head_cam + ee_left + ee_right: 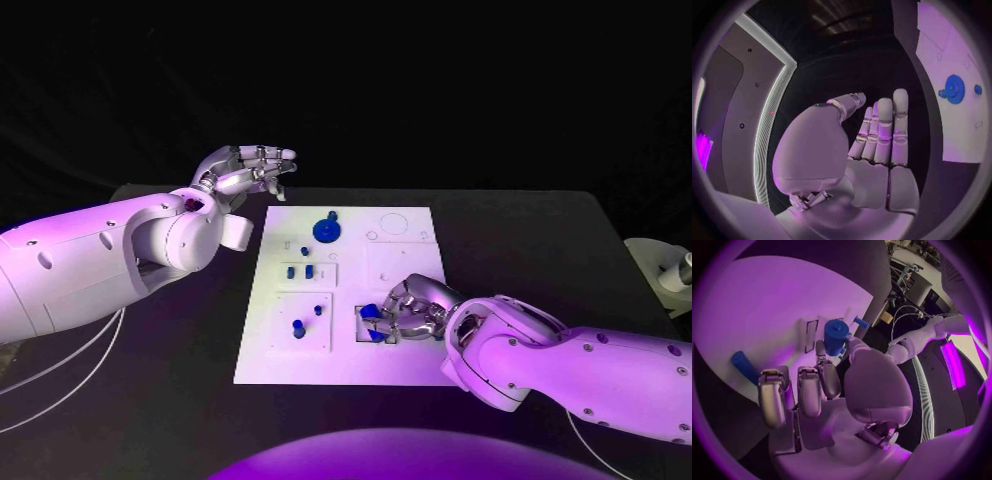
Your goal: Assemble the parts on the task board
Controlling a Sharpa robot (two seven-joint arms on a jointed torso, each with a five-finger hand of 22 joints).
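1. Board, white, lies flat in the middle of the black table, and I use it as my landmark
2. My right hand sits over the board's near right part, fingers curled down at a small recess there
3. In my right wrist view a blue cylinder is tilted over the recess right at my fingertips; thumb and finger seem to close on it, so I call it held
4. A blue bar lies flat on the board beside that hand, apart from my fingers
5. My left hand hangs just off the board's far left corner, above the table, fingers straight and close together, thumb apart, holding nothing
6. A blue gear sits on the board's far left part, with a small blue knob near it
7. Small blue pegs stand in the board's left column, with a further blue piece nearer to me
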